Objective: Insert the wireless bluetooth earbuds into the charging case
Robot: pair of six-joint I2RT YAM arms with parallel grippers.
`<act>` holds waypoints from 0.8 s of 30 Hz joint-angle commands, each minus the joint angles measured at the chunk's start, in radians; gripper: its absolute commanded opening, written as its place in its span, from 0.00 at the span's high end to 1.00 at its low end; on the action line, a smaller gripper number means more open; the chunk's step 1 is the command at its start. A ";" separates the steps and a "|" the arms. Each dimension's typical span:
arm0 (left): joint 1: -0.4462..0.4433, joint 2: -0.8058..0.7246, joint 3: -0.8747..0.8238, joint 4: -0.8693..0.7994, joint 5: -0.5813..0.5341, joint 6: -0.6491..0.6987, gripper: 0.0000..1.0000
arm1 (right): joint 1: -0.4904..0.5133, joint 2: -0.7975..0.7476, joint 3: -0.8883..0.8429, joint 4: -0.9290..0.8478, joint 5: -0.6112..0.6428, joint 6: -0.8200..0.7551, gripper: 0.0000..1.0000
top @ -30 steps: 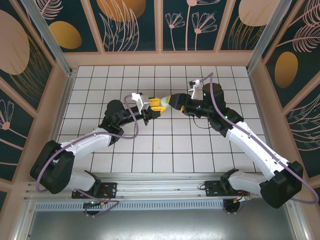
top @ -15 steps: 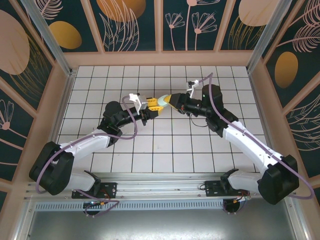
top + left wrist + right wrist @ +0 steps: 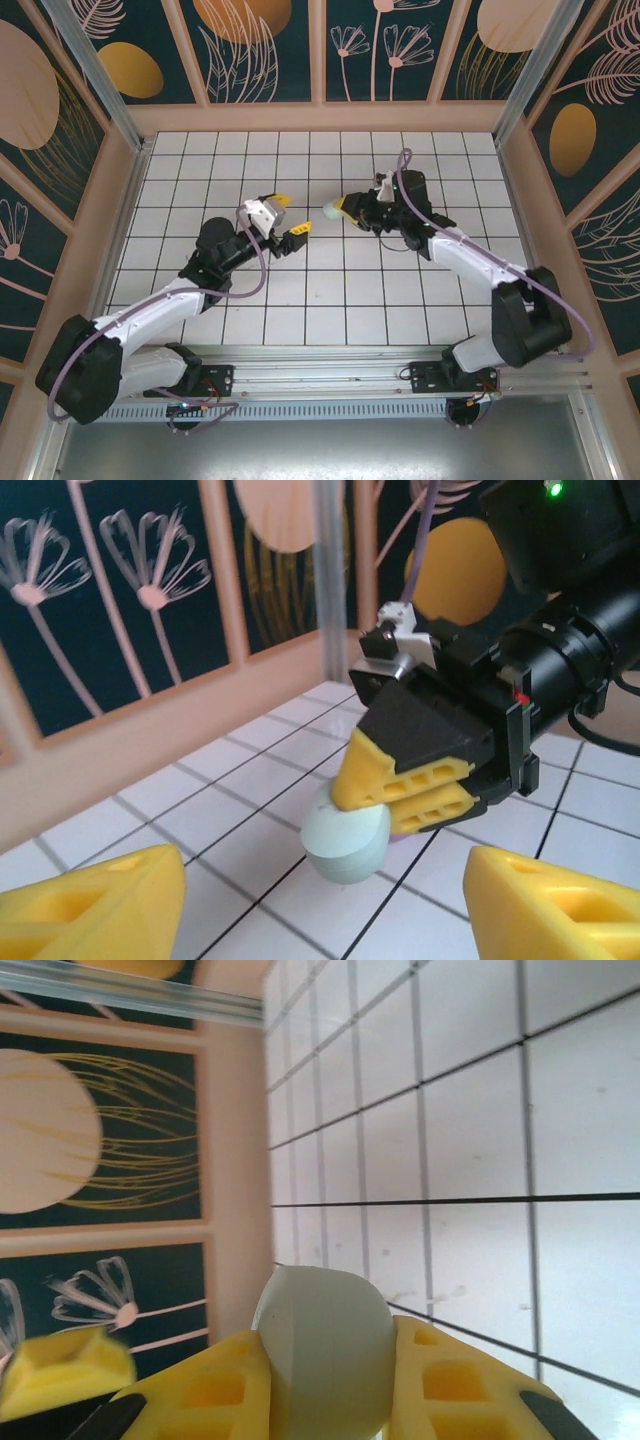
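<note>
Right gripper [image 3: 340,207] is clamped narrow on the mint charging case [image 3: 345,835], a yellow finger on each side. The case sits over the tiled surface [image 3: 330,300], from centre toward 12 o'clock. Left gripper [image 3: 292,216] is spread wide, near the case at its 9 o'clock and not touching it. The case is held clear of the tiles.

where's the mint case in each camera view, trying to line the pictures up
top external: mint case sits mid-picture over the tiled floor, at the tip of the right gripper.
left wrist: mint case is low centre, pinched under the right gripper's yellow fingers.
right wrist: mint case is bottom centre, between the two yellow fingers.
shared landmark: the right gripper's yellow fingers clamping it.
</note>
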 commanded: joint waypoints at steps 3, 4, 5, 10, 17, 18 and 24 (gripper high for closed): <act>0.023 -0.085 -0.071 -0.056 -0.161 0.009 0.25 | 0.026 0.185 0.028 0.082 -0.038 -0.052 0.92; 0.029 -0.099 -0.083 -0.056 -0.163 0.001 0.25 | 0.038 0.227 0.057 0.079 -0.047 -0.067 0.92; 0.033 -0.109 -0.092 -0.059 -0.164 -0.006 0.25 | 0.049 0.265 0.083 0.070 -0.048 -0.080 0.93; 0.048 -0.156 -0.115 -0.095 -0.174 -0.026 0.25 | 0.092 0.476 0.277 0.027 -0.036 -0.122 0.93; 0.052 -0.195 -0.155 -0.090 -0.186 -0.047 0.24 | 0.161 0.728 0.569 -0.150 -0.007 -0.218 0.94; 0.054 -0.200 -0.159 -0.091 -0.191 -0.047 0.24 | 0.167 0.754 0.591 -0.158 -0.012 -0.220 0.94; 0.060 -0.211 -0.163 -0.102 -0.194 -0.032 0.24 | 0.185 0.835 0.679 -0.246 0.035 -0.254 0.83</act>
